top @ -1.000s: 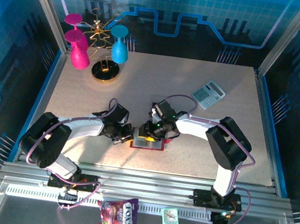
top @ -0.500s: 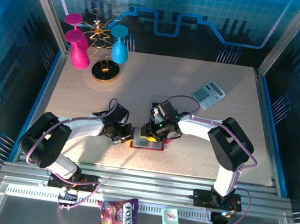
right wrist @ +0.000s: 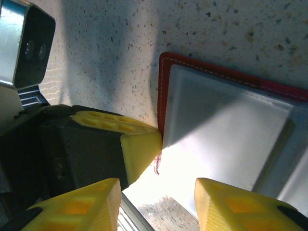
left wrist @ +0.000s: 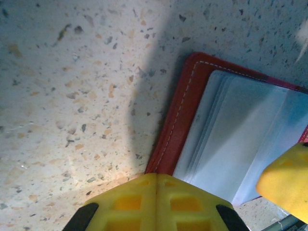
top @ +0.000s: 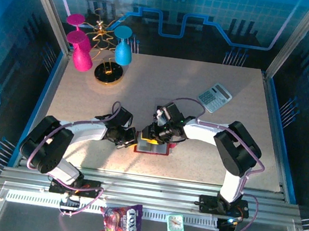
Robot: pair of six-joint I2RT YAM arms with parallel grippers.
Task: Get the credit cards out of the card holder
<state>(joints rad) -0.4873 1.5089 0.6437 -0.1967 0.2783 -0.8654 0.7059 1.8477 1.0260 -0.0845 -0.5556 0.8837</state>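
Observation:
The card holder (top: 155, 147) lies open on the table, red outside with grey inner pockets (left wrist: 240, 134). Its red stitched rim (right wrist: 163, 96) faces my left gripper (top: 134, 141). That gripper is shut, and its joined yellow fingertips (left wrist: 156, 185) press against the holder's left edge; they hold nothing. My right gripper (top: 150, 136) hovers open just above the same end of the holder, its fingers (right wrist: 82, 207) spread over the grey pocket and the table. The credit cards are hidden; I make out just layered grey pocket edges.
A grey calculator (top: 214, 96) lies at the back right. Pink and blue goblets (top: 82, 55) and a gold stand (top: 108, 73) sit at the back left. A candy bag (top: 122, 222) and a small teal packet (top: 175, 223) rest on the near rail.
My right gripper has edged slightly left over the holder. The left gripper has stayed shut at the holder's edge.

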